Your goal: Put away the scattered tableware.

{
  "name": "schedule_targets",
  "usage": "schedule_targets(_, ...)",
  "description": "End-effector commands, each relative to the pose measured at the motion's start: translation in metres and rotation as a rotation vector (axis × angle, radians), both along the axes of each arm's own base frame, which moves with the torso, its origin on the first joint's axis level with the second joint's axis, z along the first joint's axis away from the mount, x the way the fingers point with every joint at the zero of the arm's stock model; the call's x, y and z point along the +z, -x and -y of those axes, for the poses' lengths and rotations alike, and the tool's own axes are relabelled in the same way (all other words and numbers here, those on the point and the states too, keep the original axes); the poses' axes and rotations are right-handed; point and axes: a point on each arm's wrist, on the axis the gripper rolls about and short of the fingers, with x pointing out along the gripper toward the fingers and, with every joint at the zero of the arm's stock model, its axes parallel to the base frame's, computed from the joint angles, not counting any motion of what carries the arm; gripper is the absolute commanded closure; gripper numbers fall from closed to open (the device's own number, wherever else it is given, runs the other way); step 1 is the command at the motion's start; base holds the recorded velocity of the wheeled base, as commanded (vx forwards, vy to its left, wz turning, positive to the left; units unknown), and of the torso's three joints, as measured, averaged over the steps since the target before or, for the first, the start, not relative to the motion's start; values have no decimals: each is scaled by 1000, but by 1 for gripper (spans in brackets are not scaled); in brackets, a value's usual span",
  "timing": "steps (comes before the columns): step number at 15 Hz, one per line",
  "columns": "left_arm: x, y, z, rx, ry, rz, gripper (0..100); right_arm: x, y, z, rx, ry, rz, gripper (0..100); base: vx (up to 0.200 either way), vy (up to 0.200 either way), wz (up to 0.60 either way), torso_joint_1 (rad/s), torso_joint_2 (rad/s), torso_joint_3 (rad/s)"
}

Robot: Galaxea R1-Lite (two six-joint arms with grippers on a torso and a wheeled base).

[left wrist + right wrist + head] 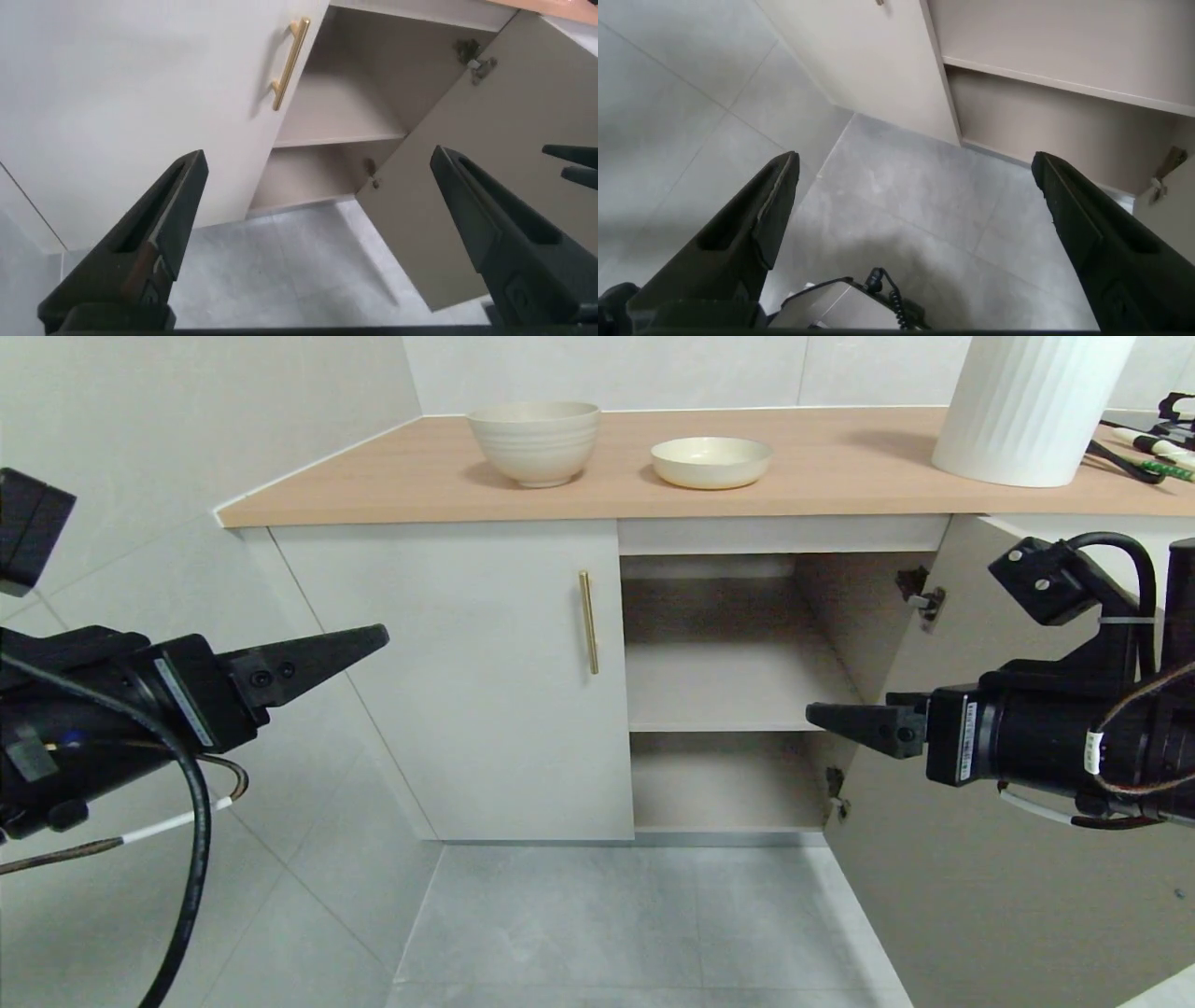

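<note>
Bowl [534, 441] and dish [711, 461] rest on counter [840, 481]; label [182, 702] on left claw [318, 157] unreadable

On the worktop [840, 485] a deep bowl [534, 441] stands left of a shallow bowl [711, 461], both well apart from a tall vessel [1027, 411] farther right, with utensils [1144, 453] beyond it. Below, a closed door [467, 691] sits left of the open compartment [709, 607], which a shelf [728, 695] divides into upper and lower; the open door [980, 877] hangs to its right.
</note>
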Motion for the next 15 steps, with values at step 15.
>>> schedule_targets(15, -3, 4, -1, -9, -50, 16, 0, 5, 4, 2, 2, -12, 16, 0, 0, 40, 0, 0, 0, 0)
